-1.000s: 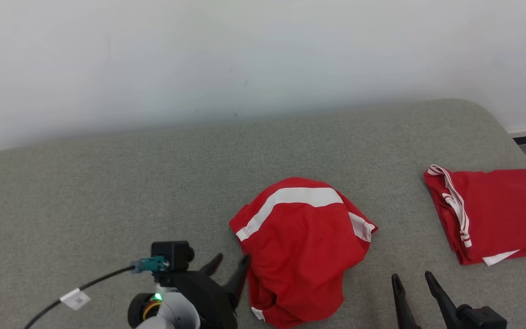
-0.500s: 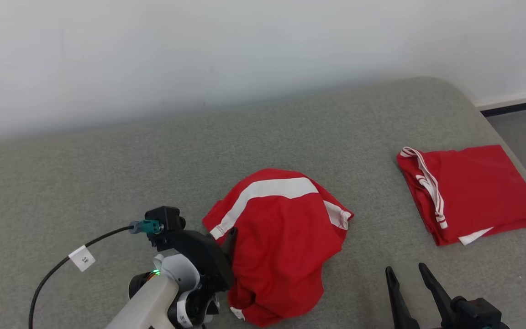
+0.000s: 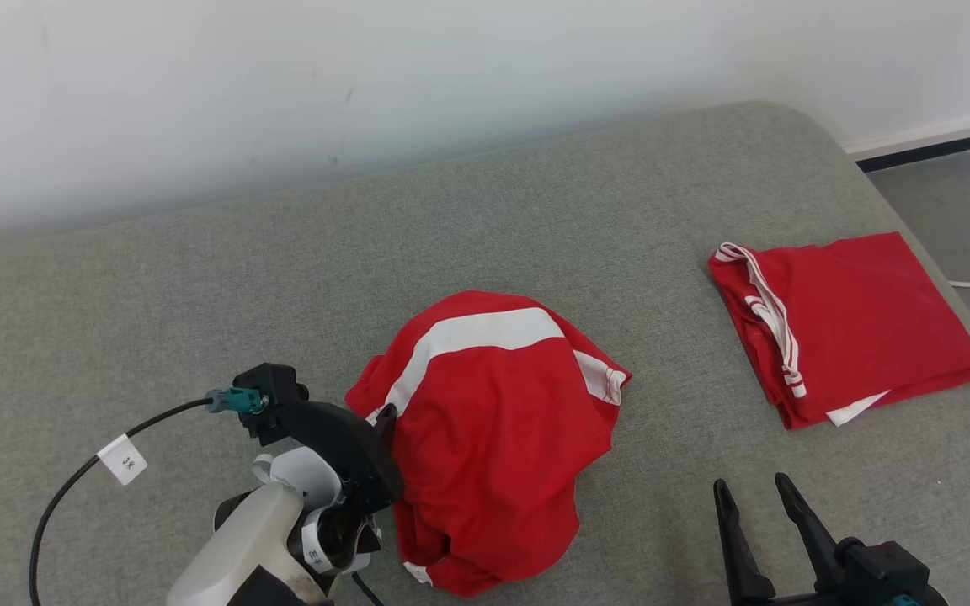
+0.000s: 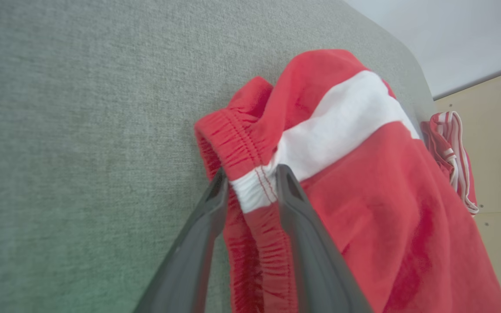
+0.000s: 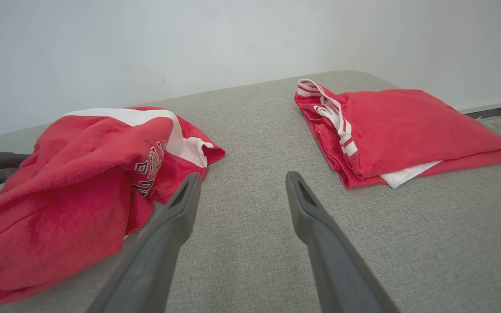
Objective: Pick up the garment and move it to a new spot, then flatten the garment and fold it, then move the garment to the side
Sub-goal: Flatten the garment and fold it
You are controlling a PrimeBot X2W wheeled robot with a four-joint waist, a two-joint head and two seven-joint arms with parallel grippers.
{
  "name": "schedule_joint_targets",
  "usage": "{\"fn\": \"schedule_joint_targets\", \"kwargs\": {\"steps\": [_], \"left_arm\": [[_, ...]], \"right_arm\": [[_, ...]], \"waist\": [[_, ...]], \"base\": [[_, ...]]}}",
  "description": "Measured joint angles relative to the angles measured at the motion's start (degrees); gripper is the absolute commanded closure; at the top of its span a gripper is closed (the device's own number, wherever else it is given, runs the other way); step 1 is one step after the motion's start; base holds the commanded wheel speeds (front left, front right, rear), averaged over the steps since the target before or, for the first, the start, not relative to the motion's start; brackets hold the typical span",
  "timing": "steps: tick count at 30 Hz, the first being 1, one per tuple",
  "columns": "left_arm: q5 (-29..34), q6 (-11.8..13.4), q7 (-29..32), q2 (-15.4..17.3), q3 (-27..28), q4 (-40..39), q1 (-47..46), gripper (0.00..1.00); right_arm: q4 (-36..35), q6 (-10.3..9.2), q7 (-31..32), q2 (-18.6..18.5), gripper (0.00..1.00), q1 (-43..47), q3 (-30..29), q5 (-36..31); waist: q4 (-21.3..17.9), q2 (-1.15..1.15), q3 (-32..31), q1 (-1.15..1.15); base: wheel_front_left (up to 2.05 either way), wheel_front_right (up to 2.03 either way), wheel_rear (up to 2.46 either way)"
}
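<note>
Treat the garment (image 3: 493, 438) as soft, matt red cloth with a slightly napped face; its waistband (image 4: 233, 143) is gathered into fine ribs. The padded surface (image 3: 199, 295) under it is coarse grey woven fabric, matt throughout. The fingers of the left gripper (image 4: 250, 174) and right gripper (image 5: 242, 176) look like smooth dark plastic with a dull sheen.

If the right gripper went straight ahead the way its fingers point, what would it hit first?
Probably nothing soon: the right gripper aims through the gap between the crumpled red shorts and the folded red garment.
</note>
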Motion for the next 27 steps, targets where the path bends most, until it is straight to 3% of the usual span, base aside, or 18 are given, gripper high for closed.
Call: {"fn": "schedule_joint_targets", "kwargs": {"steps": [1, 2, 4, 6, 7, 18, 24, 27], "left_arm": [[0.0, -0.1, 0.0, 0.0, 0.0, 0.5, -0.1, 0.15], [0.0, -0.3, -0.1, 0.0, 0.0, 1.0, -0.3, 0.14], [-0.2, -1.0, -0.1, -0.2, 0.1, 1.6, -0.7, 0.53], [-0.7, -1.7, 0.1, -0.7, 0.2, 2.1, -0.8, 0.68], [-1.1, -2.1, 0.3, -0.9, 0.3, 2.3, -0.8, 1.0], [-1.6, -6.8, -6.2, -2.0, 0.7, 1.2, -4.3, 1.0], [-3.8, -9.2, -8.6, -2.8, 0.2, -6.5, -9.4, 1.0], [-9.7, -10.1, -9.3, -2.8, -2.3, -13.4, -11.4, 1.0]], "right_arm": [[0.1, 0.0, 0.0, 0.0, 0.0, 0.0, -0.1, 0.0], [0.1, 0.0, 0.0, 0.0, 0.0, 0.0, -0.1, 0.0], [0.2, 0.0, -0.1, 0.1, 0.0, -0.1, 0.0, 0.0], [0.2, 0.0, -0.1, 0.1, 0.0, -0.3, 0.0, 0.0], [0.2, 0.0, -0.1, 0.1, 0.0, -0.5, 0.1, 0.0], [0.8, 0.0, -0.2, 0.2, 0.0, -0.9, -0.3, -0.2], [1.0, 0.0, -0.1, 0.3, 0.0, -0.4, -0.5, -0.2], [1.2, 0.0, -0.1, 0.4, 0.0, -0.2, -0.2, -0.2]], "waist": [[0.0, 0.0, 0.1, 0.0], [0.1, 0.0, 0.2, 0.0], [0.1, 0.0, 0.3, 0.0], [0.2, 0.0, 0.4, 0.0], [0.2, 0.0, 0.4, 0.0], [0.3, 0.0, -0.2, -0.01], [1.1, 0.0, -1.4, -0.01], [1.5, 0.0, -2.2, -0.01]], "base": [[0.0, 0.0, 0.0], [0.0, 0.0, 0.0], [0.0, 0.0, 0.0], [0.0, 0.0, 0.0], [0.0, 0.0, 0.0], [0.0, 0.0, 0.0], [0.0, 0.0, 0.0], [0.0, 0.0, 0.0]]}}
